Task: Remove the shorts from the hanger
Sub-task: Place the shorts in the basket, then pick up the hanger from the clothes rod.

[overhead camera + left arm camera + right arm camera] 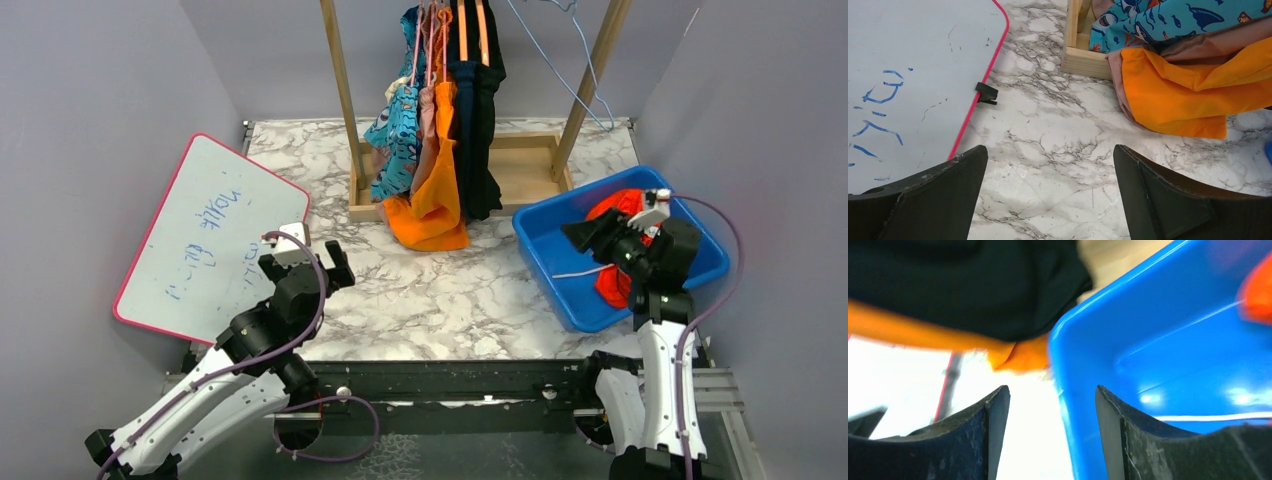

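Over the blue bin (548, 268) at the right of the counter (440, 295), the right pincer (578, 233) hangs with its jaws parted and nothing between them. Its own camera shows the bin's rim and the counter in the gap. The red-orange shorts (622, 204) lie loose in the bin, just behind and under this wrist. Whether any cloth touches a finger is hard to say, since the wrist view is blurred.

The step in hand looks like the return to the rack after a drop-off. To do it well, the jaws should spread fully and the arm should rise straight up. It should only then swing toward the wooden rack (343, 100), so that no fold is dragged out over the rim.

The other shorts hang on the rack, well apart from both arms. The blue printed shorts (396, 140) are on the left, with the pink shorts (428, 110) beside them. The bright orange shorts (436, 205) reach down to the rack's base, and the dark navy shorts (482, 130) hang on the right.

The left pincer (308, 262) is spread wide and empty, well above the counter beside the whiteboard (205, 240). The orange hem lies ahead of it and to its right, so it seems the better placed for the next pull. That pull should be a grip low on the fabric, drawn down and off the hanger.
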